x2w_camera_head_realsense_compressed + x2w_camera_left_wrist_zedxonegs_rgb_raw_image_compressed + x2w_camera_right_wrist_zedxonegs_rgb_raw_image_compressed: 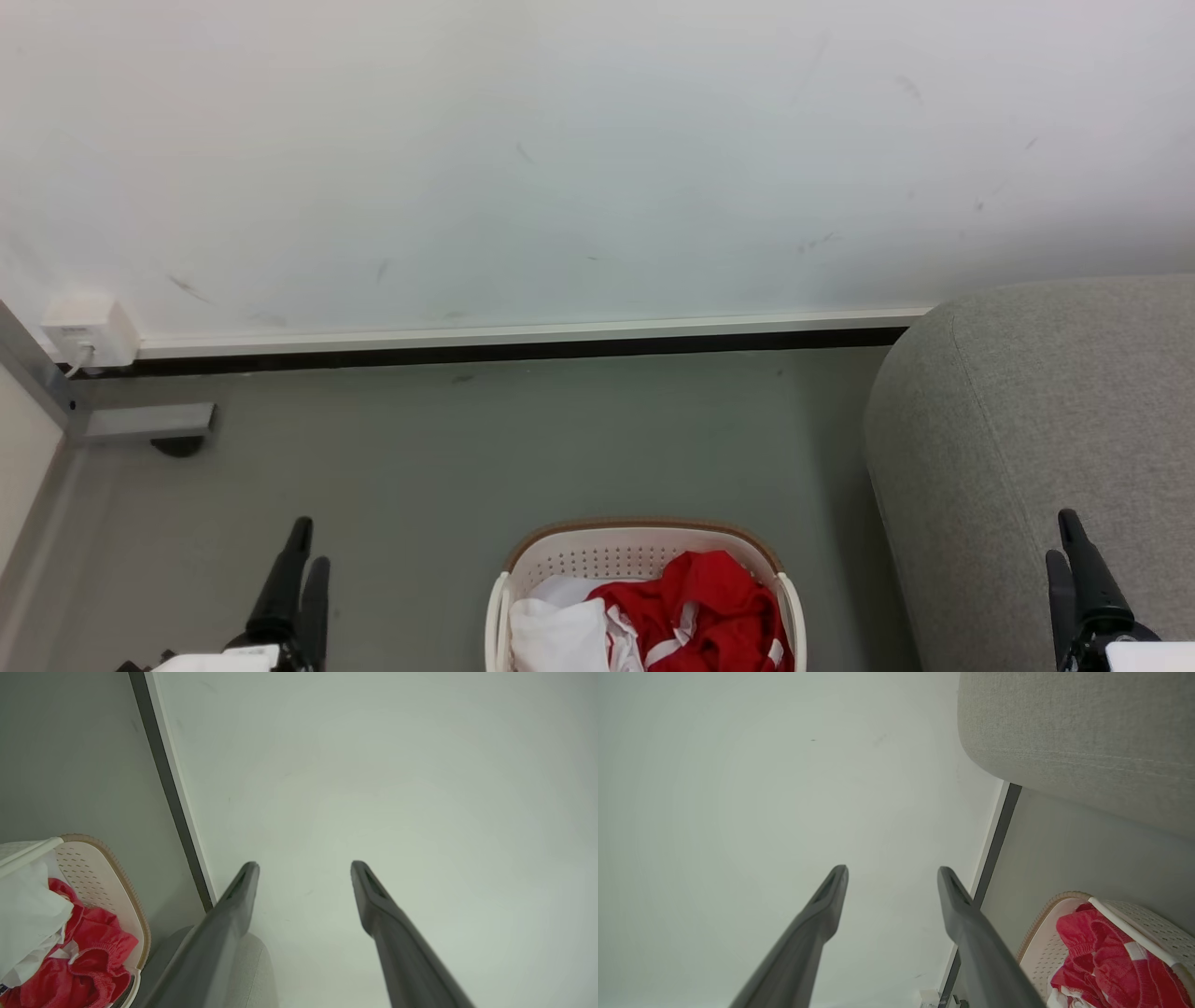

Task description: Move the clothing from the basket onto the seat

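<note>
The red clothing (pixel 695 597) lies bunched in the basket (pixel 607 558), near the big grey seat (pixel 1027 420). It looks soft, light and floppy, so a pinch on a high red fold should work best. The left gripper (pixel 311 543) and right gripper (pixel 1058 535) hang at each side, fingers apart, holding nothing.

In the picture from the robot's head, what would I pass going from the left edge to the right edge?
white box on the wall → left gripper → basket → right gripper
</note>
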You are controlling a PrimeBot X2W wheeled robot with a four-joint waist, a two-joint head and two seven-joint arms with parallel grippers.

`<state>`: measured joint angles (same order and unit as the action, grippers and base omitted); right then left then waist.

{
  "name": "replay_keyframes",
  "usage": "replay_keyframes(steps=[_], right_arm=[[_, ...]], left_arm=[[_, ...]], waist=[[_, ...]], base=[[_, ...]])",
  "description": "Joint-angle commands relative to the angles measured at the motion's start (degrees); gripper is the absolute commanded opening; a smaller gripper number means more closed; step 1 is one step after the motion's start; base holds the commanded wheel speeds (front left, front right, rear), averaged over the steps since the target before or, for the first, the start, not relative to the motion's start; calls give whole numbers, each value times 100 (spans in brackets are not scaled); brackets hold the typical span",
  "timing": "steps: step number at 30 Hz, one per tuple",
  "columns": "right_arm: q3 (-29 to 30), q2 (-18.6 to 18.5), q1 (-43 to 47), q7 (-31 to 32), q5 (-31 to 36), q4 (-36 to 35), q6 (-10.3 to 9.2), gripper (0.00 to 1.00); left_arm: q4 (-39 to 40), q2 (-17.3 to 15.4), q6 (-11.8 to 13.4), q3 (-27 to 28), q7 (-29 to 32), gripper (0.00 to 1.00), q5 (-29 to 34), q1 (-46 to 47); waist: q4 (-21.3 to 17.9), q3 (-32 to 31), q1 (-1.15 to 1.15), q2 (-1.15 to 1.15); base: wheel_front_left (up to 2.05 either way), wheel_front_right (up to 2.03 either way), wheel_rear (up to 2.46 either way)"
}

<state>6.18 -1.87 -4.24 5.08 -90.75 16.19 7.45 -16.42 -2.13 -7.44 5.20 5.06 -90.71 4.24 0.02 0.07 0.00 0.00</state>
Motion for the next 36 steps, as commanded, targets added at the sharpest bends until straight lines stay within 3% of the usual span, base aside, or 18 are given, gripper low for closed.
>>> replay_keyframes(steps=[1, 11, 22, 36], right_arm=[[15, -48, -57, -91, 318, -176, 1, 100], [-149, -59, 20, -358, 1884, -420, 2, 100], [-277, -69, 80, -599, 3140, -353, 2, 100], [-358, -82, 99, -897, 4445, -175, 3, 100]], left_arm=[[112, -30, 0, -29, -91, 100, 196, 105], [338, -39, 194, -164, -356, 100, 1529, 78], [454, -63, 388, -448, -595, 100, 3025, -4], [584, -162, 615, -877, -894, 100, 4337, -46]], waist=[[2, 2, 0, 0], [0, 20, 0, 0], [11, 26, 0, 0], [31, 15, 0, 0]], base=[[0, 0, 0], [0, 0, 0], [0, 0, 0], [0, 0, 0]])
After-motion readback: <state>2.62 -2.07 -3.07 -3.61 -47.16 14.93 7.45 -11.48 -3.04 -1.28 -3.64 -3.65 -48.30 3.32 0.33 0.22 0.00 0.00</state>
